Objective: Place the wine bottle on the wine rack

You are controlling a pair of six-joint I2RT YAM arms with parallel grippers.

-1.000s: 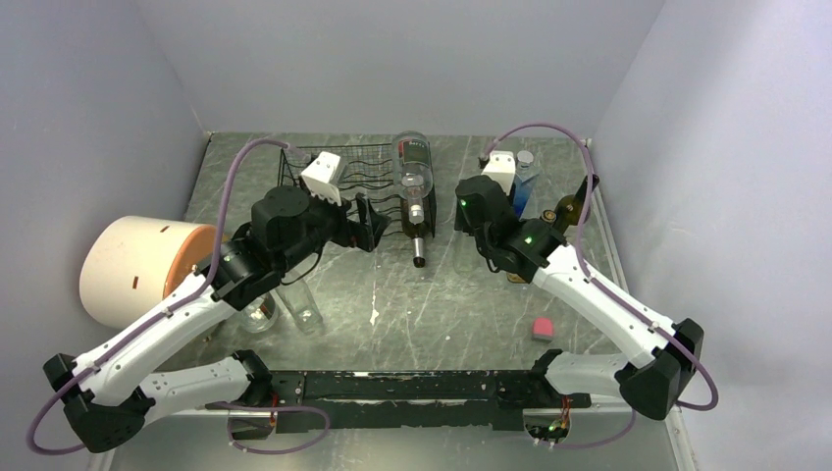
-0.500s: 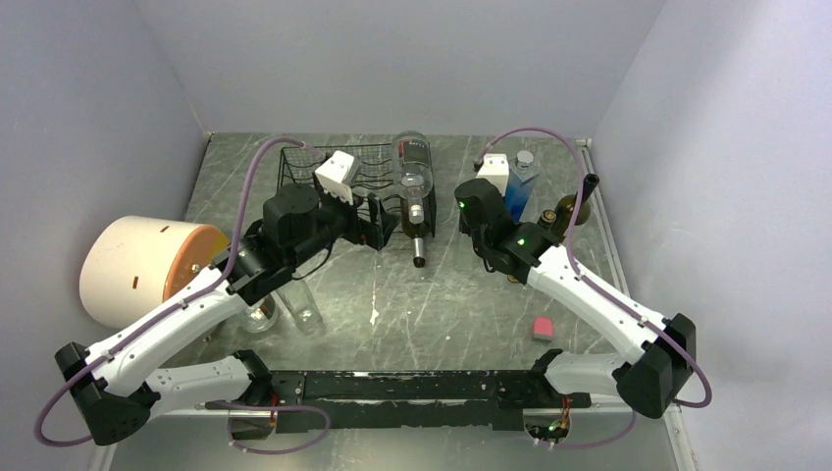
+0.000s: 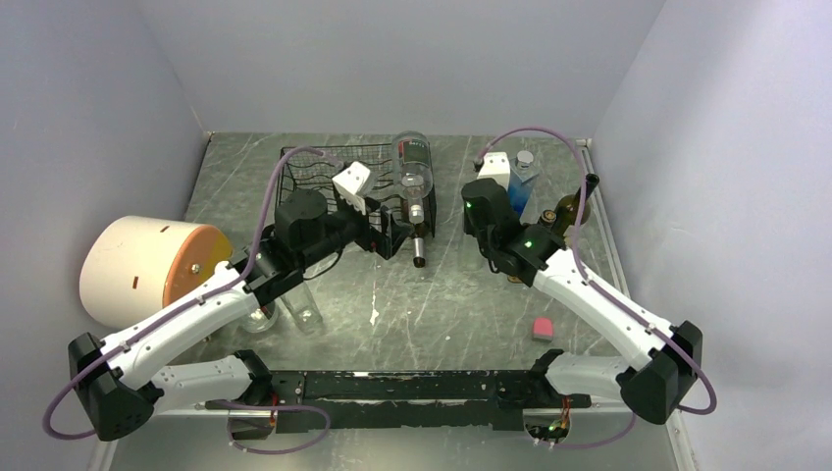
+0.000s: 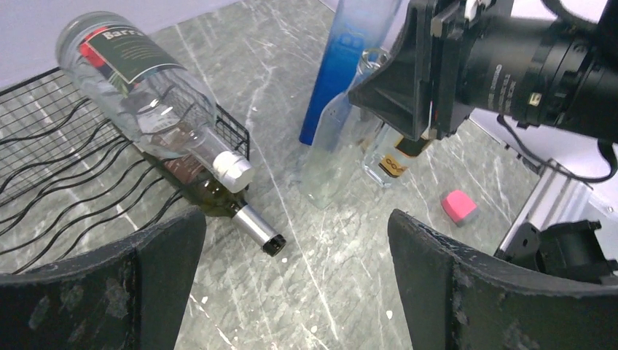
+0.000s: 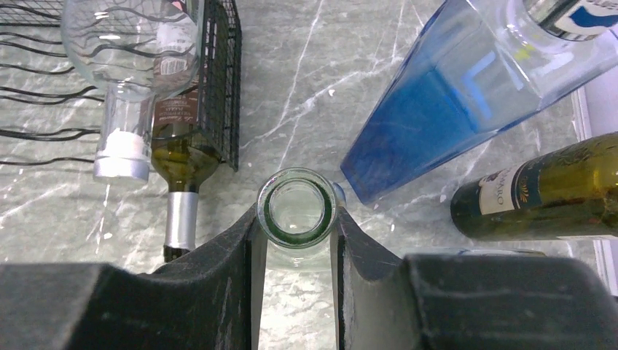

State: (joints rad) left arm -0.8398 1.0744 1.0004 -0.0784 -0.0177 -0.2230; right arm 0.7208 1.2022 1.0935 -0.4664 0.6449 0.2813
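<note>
Wine bottle (image 5: 296, 208) shows mouth-up in the right wrist view, upright on the table (image 5: 321, 73). The right tool (image 5: 296, 227) is clamped on its neck, and a blue bottle (image 5: 452, 109) stands just beside it. Left wrist view: the left tool (image 4: 296, 219) gapes wide, holding nothing, near the wine rack (image 4: 65, 168). Top view: the rack sits toward the far edge, left of centre, with the right tool apart from it on the right.
</note>
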